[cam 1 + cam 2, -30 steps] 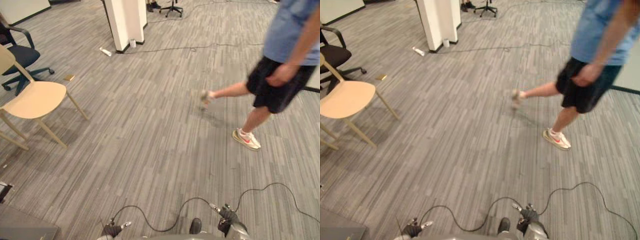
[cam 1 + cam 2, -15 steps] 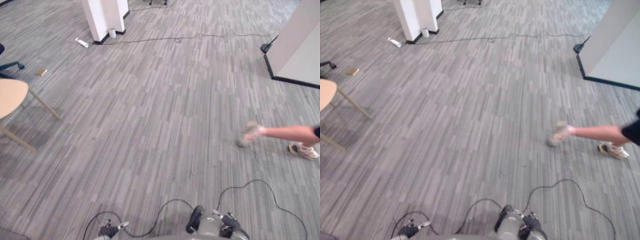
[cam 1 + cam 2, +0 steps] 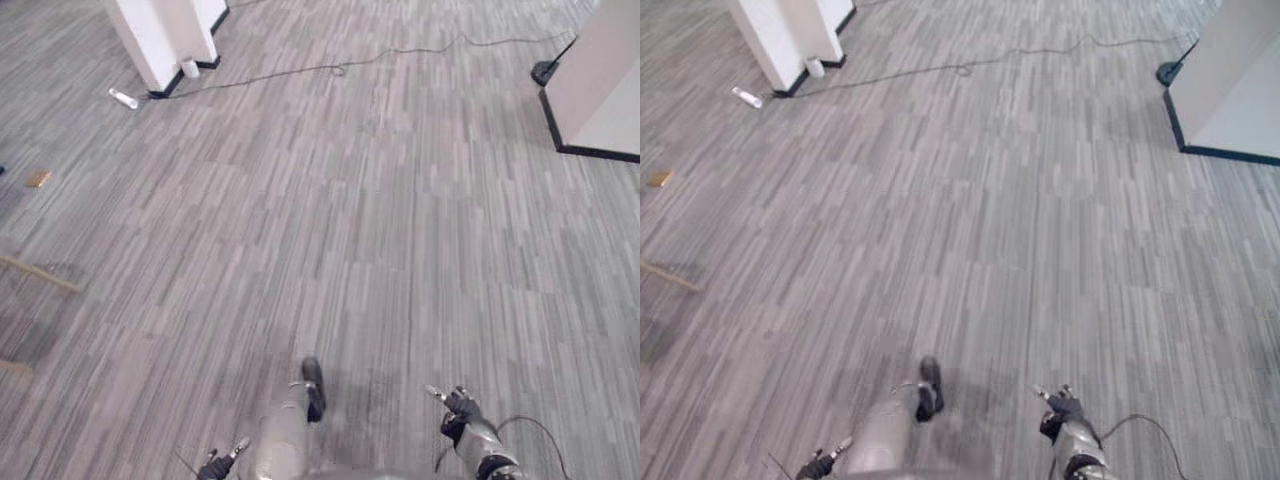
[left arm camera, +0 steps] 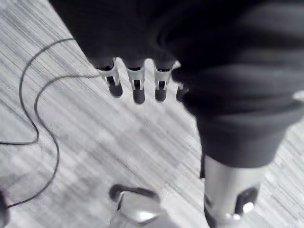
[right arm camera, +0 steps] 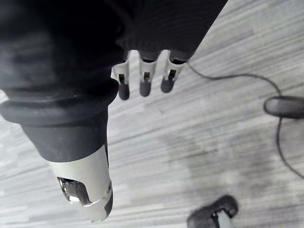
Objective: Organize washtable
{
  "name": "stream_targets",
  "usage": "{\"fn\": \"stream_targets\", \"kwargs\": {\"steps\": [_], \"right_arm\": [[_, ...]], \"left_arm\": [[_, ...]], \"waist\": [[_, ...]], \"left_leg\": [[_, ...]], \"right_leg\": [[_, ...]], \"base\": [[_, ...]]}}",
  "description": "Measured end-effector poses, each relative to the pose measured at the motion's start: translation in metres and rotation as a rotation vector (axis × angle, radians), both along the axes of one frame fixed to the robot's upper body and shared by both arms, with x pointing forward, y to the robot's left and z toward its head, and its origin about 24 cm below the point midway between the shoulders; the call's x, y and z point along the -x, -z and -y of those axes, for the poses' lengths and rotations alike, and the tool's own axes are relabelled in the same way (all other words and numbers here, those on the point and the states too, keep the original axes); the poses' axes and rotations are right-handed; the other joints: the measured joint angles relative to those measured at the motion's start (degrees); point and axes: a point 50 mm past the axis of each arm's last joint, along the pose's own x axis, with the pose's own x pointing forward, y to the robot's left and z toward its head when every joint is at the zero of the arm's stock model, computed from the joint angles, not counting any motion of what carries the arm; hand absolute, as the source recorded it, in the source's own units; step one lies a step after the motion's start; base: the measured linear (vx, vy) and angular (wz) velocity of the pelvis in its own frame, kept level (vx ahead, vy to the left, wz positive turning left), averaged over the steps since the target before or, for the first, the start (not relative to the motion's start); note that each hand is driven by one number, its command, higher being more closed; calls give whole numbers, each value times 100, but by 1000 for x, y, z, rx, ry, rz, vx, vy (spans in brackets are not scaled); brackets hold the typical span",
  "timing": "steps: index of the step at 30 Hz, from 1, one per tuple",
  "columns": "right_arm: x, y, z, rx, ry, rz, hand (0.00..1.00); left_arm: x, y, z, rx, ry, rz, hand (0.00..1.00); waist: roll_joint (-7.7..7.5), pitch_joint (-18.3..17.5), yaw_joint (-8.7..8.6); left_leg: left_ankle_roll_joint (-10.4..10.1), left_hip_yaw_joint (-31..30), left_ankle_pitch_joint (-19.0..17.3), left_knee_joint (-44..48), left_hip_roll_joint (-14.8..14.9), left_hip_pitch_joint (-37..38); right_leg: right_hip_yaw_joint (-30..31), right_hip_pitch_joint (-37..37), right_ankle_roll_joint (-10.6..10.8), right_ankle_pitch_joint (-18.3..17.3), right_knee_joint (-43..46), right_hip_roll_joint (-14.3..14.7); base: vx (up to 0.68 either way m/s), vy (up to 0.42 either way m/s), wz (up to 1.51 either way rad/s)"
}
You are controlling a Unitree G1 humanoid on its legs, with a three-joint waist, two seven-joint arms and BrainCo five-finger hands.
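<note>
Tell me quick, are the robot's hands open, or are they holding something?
Left hand: open, holding nothing.
Right hand: open, holding nothing.

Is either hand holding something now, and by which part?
Nothing is held: the left hand and the right hand both hang over the carpet floor with straight, empty fingers.

Matt grey striped carpet floor (image 3: 380,220); smooth white pillar (image 3: 150,35); left hand (image 4: 138,86) of glossy silver metal, ribbed dark cover

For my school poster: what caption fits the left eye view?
Robot's left hand and right hand hang open above grey carpet, white pillar at far left.
</note>
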Motion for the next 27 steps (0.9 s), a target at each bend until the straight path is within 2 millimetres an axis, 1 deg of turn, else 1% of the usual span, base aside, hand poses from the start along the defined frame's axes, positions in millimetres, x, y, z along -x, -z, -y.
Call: {"fn": "stream_targets", "kwargs": {"steps": [1,2,3,4,5,6,7,8,9,10,11,12,13,14,15,16,17,18,19,20,21,22,23,24,25,26,27], "right_arm": [[0,1,-3,-12,5,-1,0],[-2,1,-12,-36,10,10,0],[-5,1,-22,-69,21,16,0],[-2,3,-26,-82,29,9,0],[15,8,-20,-72,47,-27,0],[19,10,-23,-78,49,-32,0],[25,12,-24,-85,52,-45,0],[31,14,-19,-80,49,-65,0],[32,14,-17,-77,47,-65,0],[35,14,-14,-71,47,-71,0],[40,15,-11,-62,48,-83,0],[43,16,-9,-57,48,-87,0],[43,14,0,-30,49,-73,0],[46,13,7,-10,57,-75,0],[48,13,9,-6,59,-78,0],[48,13,11,-1,62,-81,0],[50,14,10,-4,67,-87,0],[59,17,5,-21,83,-107,0],[58,17,3,-32,93,-100,0],[59,17,3,-34,107,-97,0],[65,19,2,-40,106,-114,0],[69,20,1,-43,108,-125,0],[72,20,2,-44,117,-131,0],[67,18,12,-15,108,-122,0],[64,16,15,-4,93,-115,0],[54,14,13,0,67,-95,0],[46,12,12,-2,61,-80,0]], "left_arm": [[-5,-2,-3,-9,3,20,0],[-9,-3,-6,-11,-16,37,0],[-5,-3,-9,-4,-65,36,0],[0,-2,-11,-4,-81,26,0],[17,2,-1,23,-87,-15,0],[18,3,0,28,-76,-25,0],[18,2,-7,10,-60,-34,0],[14,1,-10,-1,-34,-31,0],[14,2,-7,7,-28,-34,0],[15,2,-3,13,-25,-39,0],[14,2,-2,14,-16,-39,0],[12,3,0,18,-8,-36,0],[5,2,2,15,34,-26,0],[-6,1,6,14,77,-7,0],[-11,0,6,10,93,4,0],[-20,-3,6,-4,126,20,0],[-27,-5,4,-21,151,35,0],[-27,-5,3,-39,156,31,0],[-25,-5,3,-44,156,22,0],[-19,-4,2,-44,152,9,0],[-10,-3,-4,-59,146,-5,0],[-9,-4,-5,-63,137,-4,0],[-5,-3,-6,-58,105,-9,0],[3,1,4,-24,56,-18,0],[10,3,7,-8,35,-33,0],[26,7,13,23,-1,-81,0],[31,7,12,28,-33,-89,0]], "waist": [[1,13,-19],[-13,19,-13],[-42,49,82],[-50,30,78],[100,-228,88],[22,-175,59],[-210,-254,-30],[-109,-189,-73],[-110,-185,-119],[13,-130,-174],[222,-96,-261],[213,-126,-290],[336,-108,-364],[406,-68,-454],[397,-69,-475],[365,-72,-515],[298,-70,-557],[221,-80,-558],[212,-88,-578],[222,-114,-600],[86,-215,-742],[63,-231,-749],[135,-247,-754],[421,-258,-688],[547,-242,-642],[662,-120,-464],[628,-59,-419]], "left_leg": [[203,-63,-95,177,25,-50],[319,-38,-316,641,174,-66],[521,124,-403,1521,432,-155],[391,176,-621,1542,297,-212],[247,-4,-867,599,328,290],[221,-31,-996,776,139,352],[207,-145,-1282,687,-218,592],[223,-291,-1480,608,-390,980],[276,-357,-1478,491,-446,1213],[269,-471,-1494,227,-534,1626],[204,-646,-1474,-226,-623,2135],[135,-712,-1448,-446,-646,2391],[95,-878,-1391,-737,-664,2785],[65,-1106,-1405,-921,-677,3071],[41,-1215,-1418,-1003,-678,3200],[-22,-1389,-1453,-1151,-675,3388],[-128,-1501,-1512,-1380,-661,3690],[-360,-1560,-1650,-1629,-626,4106],[-492,-1573,-1737,-1664,-556,4295],[-643,-1571,-1833,-1645,-458,4436],[-961,-1699,-2037,-1114,-253,4465],[-1102,-1763,-2124,-596,-156,4306],[-1255,-1787,-2043,933,218,3675],[-1134,-1838,-1333,2502,820,2980],[-1021,-1845,-682,3146,1058,2686],[-816,-1660,-595,4358,1565,2128],[-697,-1561,-699,4626,1643,1948]], "right_leg": [[104,-2,-41,267,16,1],[382,94,80,926,-5,9],[573,255,165,1635,75,-7],[599,243,331,1780,322,-85],[662,-13,644,1686,1458,-162],[826,-168,759,1593,2148,-317],[1032,-705,887,1497,3534,-547],[989,-1296,887,1443,4919,-639],[892,-1483,826,1307,5305,-658],[666,-1709,570,982,5696,-714],[355,-2054,227,514,5901,-756],[211,-2210,80,222,5847,-761],[-163,-2503,65,-252,5424,-815],[-389,-2775,106,-433,4659,-830],[-434,-2915,109,-431,4187,-819],[-469,-3108,178,-349,3357,-804],[-520,-3271,268,28,2141,-792],[-508,-3458,357,446,1252,-775],[-482,-3533,273,507,1187,-771],[-445,-3587,237,526,1225,-730],[-156,-3596,23,609,1445,-576],[36,-3582,-323,1003,1515,-470],[20,-3409,-423,1396,1617,-295],[-169,-3085,-503,1196,1542,119],[-173,-2912,-541,1085,1433,314],[-5,-2505,-639,838,1293,608],[74,-2330,-623,725,1252,638]], "base": [[595,308,25],[618,357,-5],[582,363,-12],[495,357,-20],[305,290,5],[433,308,48],[461,242,87],[545,230,82],[539,233,55],[549,242,53],[507,219,58],[485,182,77],[478,124,91],[475,89,97],[529,20,95],[583,-37,88],[732,-92,81],[626,-116,56],[525,-124,31],[702,-203,67],[727,-234,81],[882,-333,107],[741,-327,64],[730,-307,35],[849,-276,-34],[690,-186,-49],[791,-215,-50]]}}
